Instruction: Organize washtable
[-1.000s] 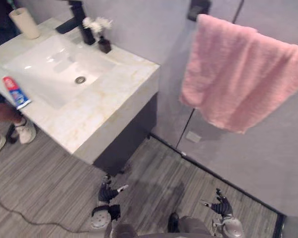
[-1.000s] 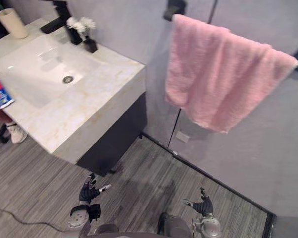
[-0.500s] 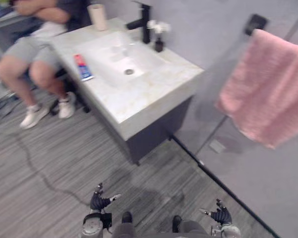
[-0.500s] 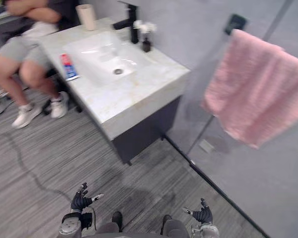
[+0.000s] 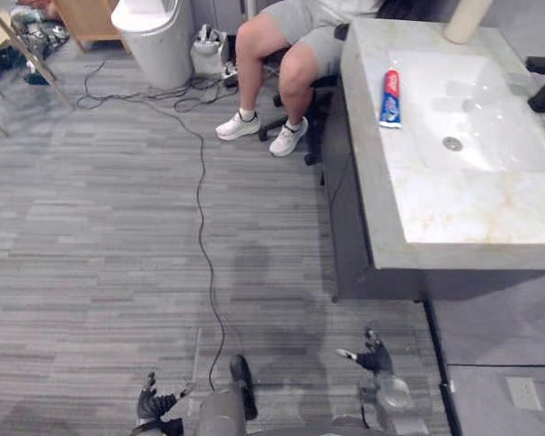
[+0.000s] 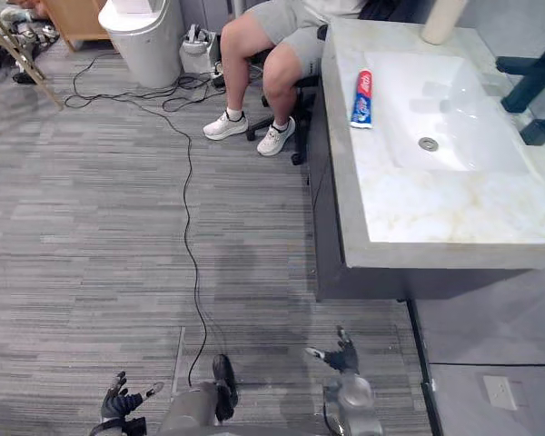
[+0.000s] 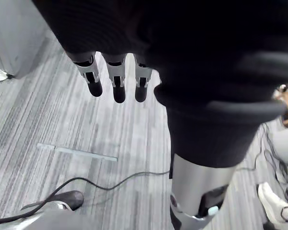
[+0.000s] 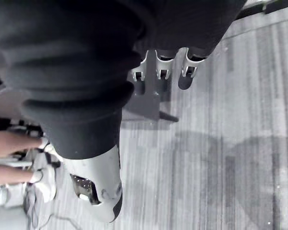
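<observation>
Seated person's legs (image 5: 286,50), white bin (image 5: 160,44), grey plank floor (image 5: 91,236)

Near end of washtable (image 6: 436,218) bare; toothpaste tube (image 6: 361,97) on rim; person's legs (image 6: 233,36) crowd far end.

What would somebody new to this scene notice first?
The pale stone washtable at the upper right, with a red, white and blue toothpaste tube lying on its counter beside the white basin. A person sits right next to it, and the robot's left hand and right hand hang open low over the grey floor.
</observation>
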### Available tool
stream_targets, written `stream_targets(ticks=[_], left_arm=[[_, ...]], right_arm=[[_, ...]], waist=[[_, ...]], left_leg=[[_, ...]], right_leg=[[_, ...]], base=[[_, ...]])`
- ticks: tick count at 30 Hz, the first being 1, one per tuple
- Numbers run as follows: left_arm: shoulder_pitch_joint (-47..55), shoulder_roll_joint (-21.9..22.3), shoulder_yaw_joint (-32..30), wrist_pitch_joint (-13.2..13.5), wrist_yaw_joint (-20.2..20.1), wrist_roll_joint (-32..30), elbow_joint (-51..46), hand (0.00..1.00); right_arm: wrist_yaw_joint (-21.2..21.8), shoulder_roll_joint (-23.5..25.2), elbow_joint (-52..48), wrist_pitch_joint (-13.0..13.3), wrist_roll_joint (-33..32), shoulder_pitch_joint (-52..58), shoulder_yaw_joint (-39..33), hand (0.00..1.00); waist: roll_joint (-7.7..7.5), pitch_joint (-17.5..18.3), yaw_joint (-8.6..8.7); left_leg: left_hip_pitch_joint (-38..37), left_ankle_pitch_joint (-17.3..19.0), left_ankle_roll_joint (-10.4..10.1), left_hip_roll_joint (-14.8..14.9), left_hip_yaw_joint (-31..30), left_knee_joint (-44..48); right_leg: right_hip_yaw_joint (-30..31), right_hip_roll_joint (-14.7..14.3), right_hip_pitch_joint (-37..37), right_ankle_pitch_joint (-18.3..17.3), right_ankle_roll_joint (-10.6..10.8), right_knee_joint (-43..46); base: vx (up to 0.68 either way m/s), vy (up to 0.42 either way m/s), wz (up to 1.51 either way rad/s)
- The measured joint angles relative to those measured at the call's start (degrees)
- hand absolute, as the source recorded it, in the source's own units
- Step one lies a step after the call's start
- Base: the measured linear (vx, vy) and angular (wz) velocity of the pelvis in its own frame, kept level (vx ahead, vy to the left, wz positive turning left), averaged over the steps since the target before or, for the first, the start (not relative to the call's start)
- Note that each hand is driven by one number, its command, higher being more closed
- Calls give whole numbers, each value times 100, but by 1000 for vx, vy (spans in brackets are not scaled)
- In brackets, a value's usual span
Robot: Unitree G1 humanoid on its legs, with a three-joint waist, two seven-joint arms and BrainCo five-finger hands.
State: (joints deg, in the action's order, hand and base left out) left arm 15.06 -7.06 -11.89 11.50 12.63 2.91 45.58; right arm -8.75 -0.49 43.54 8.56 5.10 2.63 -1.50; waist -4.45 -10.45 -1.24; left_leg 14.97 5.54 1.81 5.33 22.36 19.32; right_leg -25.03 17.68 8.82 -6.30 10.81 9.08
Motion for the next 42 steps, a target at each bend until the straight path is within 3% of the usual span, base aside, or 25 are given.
stream_targets(ticks=[2, 4, 5, 6, 7, 8, 10, 11, 12, 14, 16, 17, 19, 20, 22, 24, 28, 30, 32, 33, 34, 36, 38, 41, 42], left_arm=[[-18, 97, 11, -2, -12, -1, -12, 0], [-26, 121, 202, -5, -7, -13, -176, 0], [-31, 79, 278, 1, -14, -18, -288, 0], [-48, 55, 281, 19, -24, -17, -353, 0], [-52, 40, 282, 20, -38, -16, -350, 0], [-107, 12, 319, 15, -110, -15, -347, 0], [-187, -1, 407, 9, -146, -15, -315, 0], [-342, -2, 533, 10, -155, -16, -282, 0], [-487, -4, 710, 11, -223, -19, -263, 0], [-499, -1, 813, 17, -280, -21, -254, 0], [-434, 42, 775, 17, -369, -20, -245, 0], [-345, 80, 782, 18, -378, -21, -272, 0], [-221, 264, 655, -6, -372, -18, -476, 0], [-105, 372, 645, -5, -373, -18, -583, 0], [3, 492, 683, -7, -380, -21, -706, 0], [-58, 535, 686, -4, -384, -21, -766, 0], [-42, 577, 746, 14, -391, -77, -1065, 0], [-47, 561, 812, 26, -382, -125, -1178, 0], [38, 520, 926, 35, -382, -126, -1181, 0], [143, 584, 995, 22, -398, -126, -1171, 0], [144, 570, 996, 16, -403, -125, -1153, 0], [25, 343, 970, 16, -384, -127, -1151, 0], [-122, 221, 965, 2, -380, -127, -1071, 0], [-563, 46, 894, -6, -382, -125, -552, 0], [-742, -90, 875, -9, -375, -120, -396, 0]], right_arm=[[10, -66, -21, -12, -2, -113, 40, 0], [53, -179, -249, -22, -2, -20, 137, 0], [118, -204, -328, -21, -2, 94, 210, 0], [153, -209, -395, -19, -2, 182, 274, 0], [153, -220, -409, -16, -2, 205, 324, 0], [156, -240, -436, 0, -4, 262, 446, 0], [156, -253, -457, 29, -11, 294, 488, 0], [162, -299, -449, 27, -12, 389, 489, 0], [175, -363, -453, 22, -16, 527, 487, 0], [210, -380, -592, 21, -70, 625, 483, 0], [256, -398, -871, 41, -99, 812, 480, 0], [274, -368, -987, 38, -97, 960, 495, 0], [256, -404, -1304, 18, -98, 998, 576, 0], [254, -428, -1439, 16, -98, 1001, 647, 0], [208, -346, -1530, 14, -115, 976, 686, 0], [149, -283, -1537, 12, -126, 978, 685, 0], [125, -226, -1799, 4, -207, 1030, 568, 0], [123, -234, -1842, 6, -226, 1023, 429, 0], [123, -263, -1848, 5, -223, 1115, 405, 0], [124, -332, -1839, -3, -222, 1224, 405, 0], [127, -312, -1779, -18, -221, 1235, 398, 0], [157, -50, -1790, -22, -225, 1362, 427, 0], [188, 115, -1623, -9, -228, 1212, 428, 0], [264, 40, -808, 9, -230, 601, 427, 0], [266, 13, -576, 1, -230, 416, 426, 0]], waist=[[123, -22, 56], [202, -74, 70], [273, -121, 152], [204, -129, 233], [232, -162, 259], [215, -196, 344], [240, -237, 399], [245, -281, 438], [223, -282, 546], [135, -267, 650], [128, -233, 788], [40, -121, 849], [383, -139, 730], [508, -150, 636], [530, -184, 485], [426, -173, 434], [272, -190, 238], [204, -152, 15], [247, 5, -76], [404, 179, -96], [315, 211, -97], [-87, 400, -11], [-188, 372, 28], [34, 286, 69], [53, 273, 69]], left_leg=[[149, 512, 32, -48, 0, 314], [-28, 618, 85, -230, -44, 99], [-188, 621, 85, -309, -163, -107], [-451, 626, 96, -405, -290, -389], [-587, 627, 99, -447, -333, -519], [-876, 631, 109, -459, -374, -705], [-1087, 689, 187, -463, -466, -727], [-1272, 777, 147, -484, -592, -726], [-1496, 837, 70, -584, -814, -786], [-1773, 884, 1, -720, -976, -907], [-2117, 1155, -410, -699, -1185, -825], [-2096, 1258, -573, -628, -1191, -274], [-1368, 1088, -741, 12, -942, 1829], [-1107, 646, -654, 289, -880, 2672], [-705, 814, -583, 632, -900, 3720], [-481, 950, -508, 640, -931, 3706], [303, 1049, -445, 233, -1533, 2372], [620, 881, -724, -47, -2258, 1098], [625, 751, -859, 68, -2400, 581], [557, 286, -842, 209, -2331, 620], [468, 374, -728, 230, -2140, 795], [164, 677, -463, 240, -1349, 820], [-551, 738, -378, 300, -671, 400], [-1561, 738, -379, 517, 203, -380], [-1771, 737, -380, 531, 614, -563]], right_leg=[[267, 243, -309, 0, -1, 646], [1256, 401, -1160, 43, -519, 2125], [1828, 119, -1506, -354, -448, 2718], [2082, -255, -1779, -770, -410, 3094], [2068, -409, -1922, -935, -462, 3152], [1997, -834, -2274, -1154, -624, 3032], [1797, -1205, -2606, -1153, -649, 2689], [1672, -1392, -2835, -1069, -645, 2261], [1592, -1455, -3038, -644, -691, 1508], [1694, -1423, -3198, -228, -787, 1084], [1674, -1349, -3197, 44, -1100, 1260], [1596, -1356, -3122, 432, -1323, 1485], [1496, -1671, -2800, 102, -1574, 1549], [1616, -1875, -2565, -61, -1628, 1434], [2011, -2123, -1984, -296, -1799, 1265], [2289, -2149, -1521, -369, -1816, 968], [3241, -2126, -656, -481, -1840, 377], [4000, -2025, -480, -736, -1632, 375], [4499, -2017, -393, -1153, -1403, 555], [4757, -2095, -402, -1391, -1237, 828], [4785, -2037, -450, -1508, -1083, 1063], [4344, -1708, -975, -1443, -699, 1921], [3262, -1282, -1377, -1449, -421, 2279], [1097, -1149, -1784, -1473, -627, 2096], [318, -1136, -2002, -1334, -867, 2050]], base=[[101, 257, -11], [156, 270, 9], [211, 185, 44], [223, 160, 43], [249, 119, 31], [199, 61, 14], [278, 27, 33], [408, 13, 87], [394, 7, 85], [468, -34, 88], [576, -124, 103], [647, -217, 72], [810, -233, 2], [675, -123, -67], [627, -87, -97], [592, -67, -81], [509, 78, -113], [512, 246, -183], [499, 342, -200], [565, 426, -207], [539, 423, -188], [419, 328, -153], [404, 347, -196], [233, 253, -187], [169, 221, -153]])
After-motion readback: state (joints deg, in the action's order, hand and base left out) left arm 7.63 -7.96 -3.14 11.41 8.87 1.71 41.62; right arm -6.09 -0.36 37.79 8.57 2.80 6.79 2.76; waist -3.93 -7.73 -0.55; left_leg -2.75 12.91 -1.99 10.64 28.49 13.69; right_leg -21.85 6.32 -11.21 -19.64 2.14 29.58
